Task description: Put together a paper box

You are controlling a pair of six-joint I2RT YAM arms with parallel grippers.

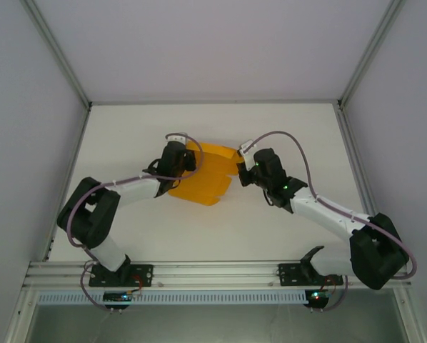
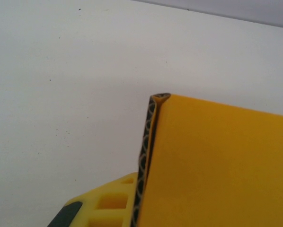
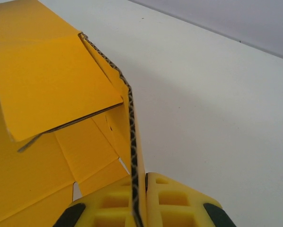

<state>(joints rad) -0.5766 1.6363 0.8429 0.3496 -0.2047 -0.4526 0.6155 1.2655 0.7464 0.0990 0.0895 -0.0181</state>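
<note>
Sitting inside right claw [image 3: 139, 201]: paper box [image 3: 42, 71]

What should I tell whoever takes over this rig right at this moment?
Right gripper: shut on an upright side panel of the paper box.
Left gripper: holds the opposite panel; one finger is hidden behind the card.
Box: in the middle of the table, held between both arms.
Done: partly folded, with some panels raised and others flat.
Left: probably raise the remaining walls and tuck the flaps.
</note>
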